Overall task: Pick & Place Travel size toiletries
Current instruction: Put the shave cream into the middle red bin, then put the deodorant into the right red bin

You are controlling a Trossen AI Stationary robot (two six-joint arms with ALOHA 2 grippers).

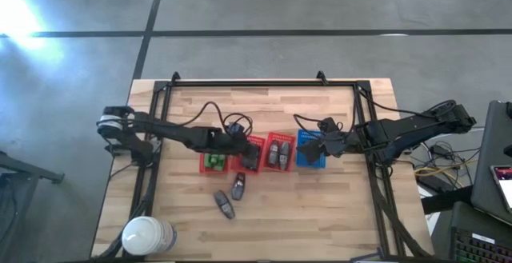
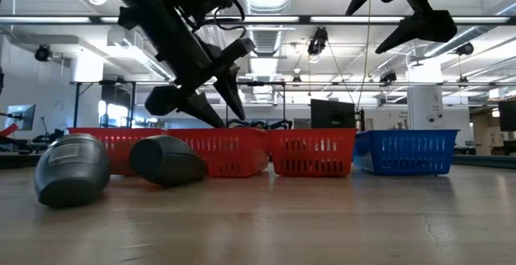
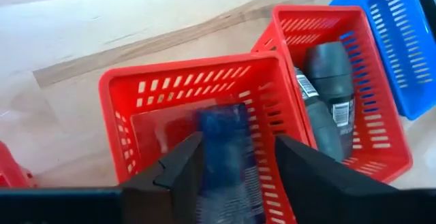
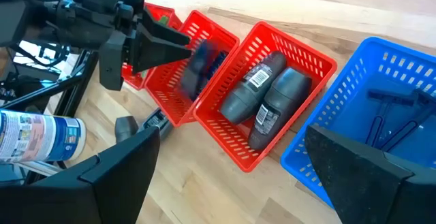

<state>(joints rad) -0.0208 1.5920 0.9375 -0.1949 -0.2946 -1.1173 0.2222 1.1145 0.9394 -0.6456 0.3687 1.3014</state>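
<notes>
The left gripper (image 3: 231, 166) hangs over the middle red basket (image 3: 122, 88), its fingers (image 3: 178, 171) opening, having just let go of a dark bottle with a blue label (image 3: 228, 152) that looks to be just inside the basket's rim. Judged step: placing this bottle. To do it well, finish spreading the fingers and lift straight up so they do not snag the mesh.

All positions below are given from the middle red basket.

- On its right-arm side, touching it: a second red basket (image 4: 300, 54) holding two dark grey bottles (image 4: 262, 98) lying side by side.
- Beyond that: a blue basket (image 4: 381, 54), with thin dark items in it that cannot be identified.
- On its other side: a third red basket (image 1: 206, 162) holding green items (image 1: 214, 161).
- In front of it, loose on the table (image 1: 336, 207): two dark bottles (image 1: 231, 195), not yet placed.
- Farther off at the table's front corner: a large white tub (image 1: 148, 234).

The right gripper (image 1: 318, 145) waits above the blue basket, fingers spread wide and empty.

Obstructions: the neighbouring basket wall lies close to the opening fingers, and the left arm's cable (image 1: 210, 108) loops just behind the baskets.
</notes>
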